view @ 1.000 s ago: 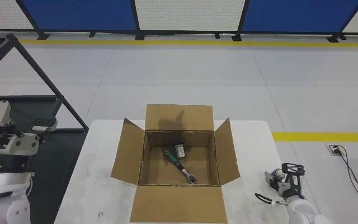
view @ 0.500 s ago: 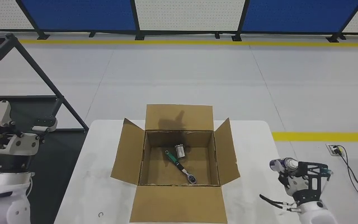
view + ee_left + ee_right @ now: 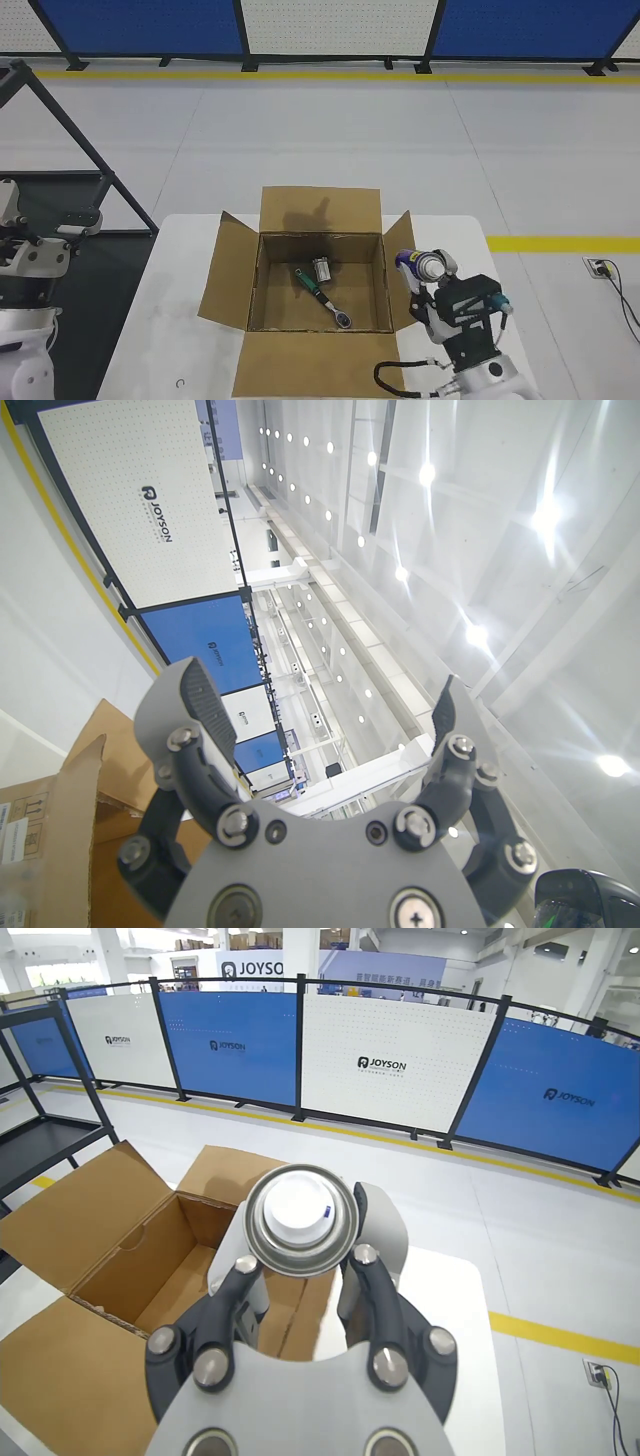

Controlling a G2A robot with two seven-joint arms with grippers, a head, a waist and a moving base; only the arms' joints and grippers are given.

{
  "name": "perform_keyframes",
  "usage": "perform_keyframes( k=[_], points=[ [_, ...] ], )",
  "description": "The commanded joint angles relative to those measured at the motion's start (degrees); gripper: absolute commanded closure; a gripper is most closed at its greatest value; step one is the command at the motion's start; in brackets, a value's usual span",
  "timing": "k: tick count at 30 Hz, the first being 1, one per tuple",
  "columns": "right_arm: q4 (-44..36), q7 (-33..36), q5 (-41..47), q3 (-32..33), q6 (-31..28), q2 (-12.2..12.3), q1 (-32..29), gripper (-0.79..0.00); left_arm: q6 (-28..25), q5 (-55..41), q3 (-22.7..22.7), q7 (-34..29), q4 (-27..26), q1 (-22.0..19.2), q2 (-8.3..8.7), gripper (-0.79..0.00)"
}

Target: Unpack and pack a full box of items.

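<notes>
Over the box's (image 3: pixel 320 365) 3 o'clock flap: right gripper (image 3: pixel 302 1228) clamped on spray can (image 3: pixel 428 264), not yet inside. Ratchet (image 3: pixel 322 296) and small metal cylinder (image 3: pixel 322 268) already packed. Judged partway. Left gripper (image 3: pixel 325 695) wide open, empty.

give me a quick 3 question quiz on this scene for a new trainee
1. True or false: the right gripper is shut on a spray can.
2. Where does the green-handled ratchet lie? A) on the floor of the box. B) on one of its flaps. C) in the right gripper.
3. Fill in: the left gripper holds nothing and its fingers are ____.

Key: 1 true; 2 A; 3 open.
</notes>
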Motion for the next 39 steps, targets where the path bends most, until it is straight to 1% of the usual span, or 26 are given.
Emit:
perform_keyframes(
  k=[1,4,6,8,10,14,15,28,30,33,34,39],
  points=[
    [0.0,4.1,-2.3,-4.1,2.2,-0.5,2.8,0.0,0.0,0.0,0.0,0.0,0.0,0.0,0.0,-0.785],
    [0.0,10.3,-4.6,-8.5,5.0,-1.3,6.3,0.0,0.0,0.0,0.0,0.0,0.0,0.0,0.0,-0.785],
    [0.0,14.0,-6.0,-10.5,6.7,-1.8,7.6,0.0,0.0,0.0,0.0,0.0,0.0,0.0,0.0,-0.785],
    [1.3,16.1,-6.8,-11.8,8.0,-2.2,8.8,0.0,0.0,0.0,0.0,0.0,0.0,0.0,0.0,-0.785],
    [4.2,16.6,-6.7,-12.7,9.6,-2.7,10.3,0.0,0.0,0.0,0.0,0.0,0.0,0.0,0.0,-0.785],
    [11.9,15.5,-4.7,-13.4,11.3,-3.8,14.0,0.0,0.0,0.0,0.0,0.0,0.0,0.0,0.0,-0.785],
    [12.5,15.4,-4.6,-13.4,11.5,-3.8,14.2,0.0,0.0,0.0,0.0,0.0,0.0,0.0,0.0,-0.785],
    [12.5,15.4,-4.6,-13.4,11.5,-3.8,14.2,0.0,0.0,0.0,0.0,0.0,0.0,0.0,0.0,-0.785],
    [13.6,14.1,-3.3,-13.2,11.6,-4.0,13.7,0.0,0.0,0.0,0.0,0.0,0.0,0.0,0.0,-0.785],
    [18.6,12.8,2.0,-13.4,11.9,-4.8,15.8,0.0,0.0,0.0,0.0,0.0,0.0,0.0,0.0,-0.785],
    [20.5,12.7,5.2,-13.6,11.6,-5.1,17.1,0.0,0.0,0.0,0.0,0.0,0.0,0.0,0.0,-0.785],
    [32.2,11.2,11.8,-15.8,11.2,-7.0,24.2,0.0,0.0,0.0,0.0,0.0,0.0,0.0,0.0,-0.785]
  ],
)
